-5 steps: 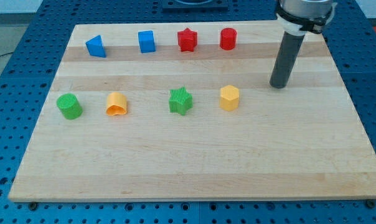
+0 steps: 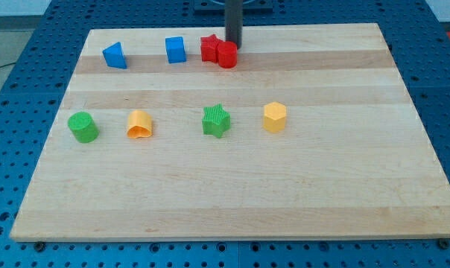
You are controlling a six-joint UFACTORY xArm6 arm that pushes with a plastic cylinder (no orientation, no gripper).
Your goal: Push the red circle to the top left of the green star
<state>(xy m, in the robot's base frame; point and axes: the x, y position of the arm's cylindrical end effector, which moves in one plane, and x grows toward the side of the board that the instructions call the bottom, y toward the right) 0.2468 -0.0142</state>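
The red circle [image 2: 227, 54] lies near the view's top, pressed against the right side of the red star [image 2: 210, 48]. My tip [image 2: 233, 46] stands just above and to the right of the red circle, touching or nearly touching it. The green star [image 2: 217, 120] lies in the middle of the board, well below the red circle.
A blue cube [image 2: 176, 50] and a blue triangle [image 2: 115, 56] lie left of the red star. A green circle [image 2: 83, 127], an orange block [image 2: 139, 124] and a yellow hexagon [image 2: 275, 117] share the green star's row. The wooden board [image 2: 344, 186] lies on a blue perforated table.
My tip went from the board's right side to the top middle. The red circle slid left and slightly down against the red star, which shifted left.
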